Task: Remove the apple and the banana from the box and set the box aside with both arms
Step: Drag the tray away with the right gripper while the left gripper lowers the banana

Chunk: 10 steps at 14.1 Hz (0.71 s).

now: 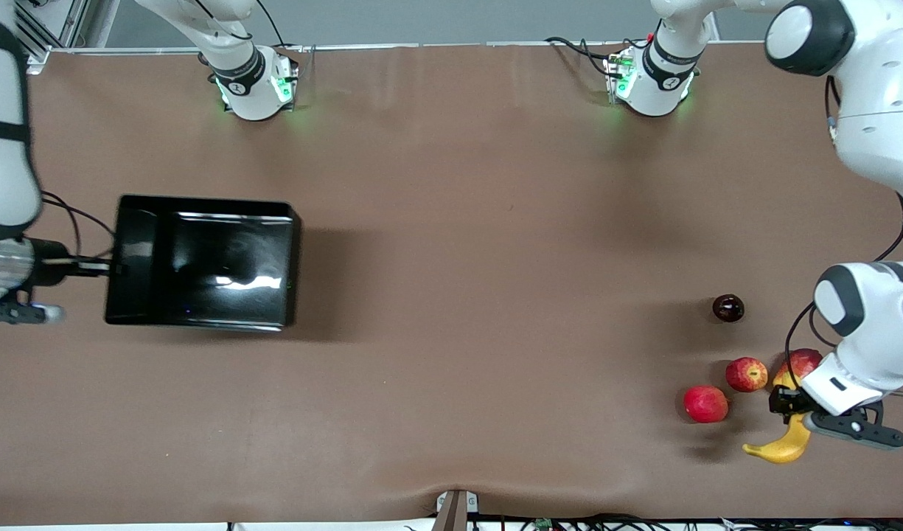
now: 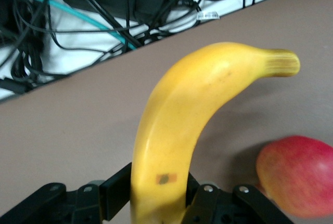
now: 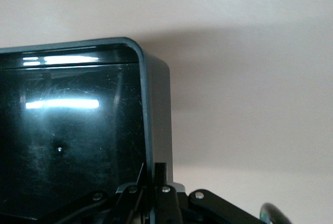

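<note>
My left gripper (image 1: 790,408) is shut on the yellow banana (image 1: 783,445) near the table's front edge at the left arm's end. In the left wrist view its jaws (image 2: 156,188) clamp the banana (image 2: 182,120) on both sides. The red apple with yellowish streaks (image 1: 746,374) lies on the table close by, farther from the camera than the banana. My right gripper (image 1: 116,267) is shut on the end wall of the black bin (image 1: 200,200) at the right arm's end. In the right wrist view the fingers (image 3: 155,174) pinch the bin's wall (image 3: 156,104).
A plain pinkish-red round fruit (image 1: 705,403) lies beside the apple and shows in the left wrist view (image 2: 296,174). A red-yellow mango (image 1: 803,363) is partly hidden by the left arm. A dark round fruit (image 1: 728,307) lies farther from the camera.
</note>
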Tool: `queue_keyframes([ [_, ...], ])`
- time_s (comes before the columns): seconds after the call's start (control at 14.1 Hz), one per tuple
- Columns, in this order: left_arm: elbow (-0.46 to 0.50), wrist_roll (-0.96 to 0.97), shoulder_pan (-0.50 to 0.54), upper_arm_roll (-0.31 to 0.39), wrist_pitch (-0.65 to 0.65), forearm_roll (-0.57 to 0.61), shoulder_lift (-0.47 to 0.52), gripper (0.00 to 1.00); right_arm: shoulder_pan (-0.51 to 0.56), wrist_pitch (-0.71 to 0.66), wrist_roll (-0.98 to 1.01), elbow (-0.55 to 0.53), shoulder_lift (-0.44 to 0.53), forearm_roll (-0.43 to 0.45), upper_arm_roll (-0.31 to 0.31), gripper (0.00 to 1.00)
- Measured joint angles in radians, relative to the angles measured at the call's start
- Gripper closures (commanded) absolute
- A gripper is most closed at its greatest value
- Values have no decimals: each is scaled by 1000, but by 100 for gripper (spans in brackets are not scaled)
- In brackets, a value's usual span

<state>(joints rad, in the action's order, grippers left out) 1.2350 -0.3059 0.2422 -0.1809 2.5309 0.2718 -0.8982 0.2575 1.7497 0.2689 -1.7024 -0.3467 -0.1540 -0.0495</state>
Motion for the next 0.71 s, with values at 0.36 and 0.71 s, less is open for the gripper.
queue_keyframes([
  [0.36, -73, -14, -22, 33, 100, 0, -118, 100, 36, 305, 59, -212, -9, 40, 6, 100],
  [0.71, -122, -50, -22, 33, 116, 0, -177, 100, 40, 374, 81, -257, -20, 41, 10, 94],
])
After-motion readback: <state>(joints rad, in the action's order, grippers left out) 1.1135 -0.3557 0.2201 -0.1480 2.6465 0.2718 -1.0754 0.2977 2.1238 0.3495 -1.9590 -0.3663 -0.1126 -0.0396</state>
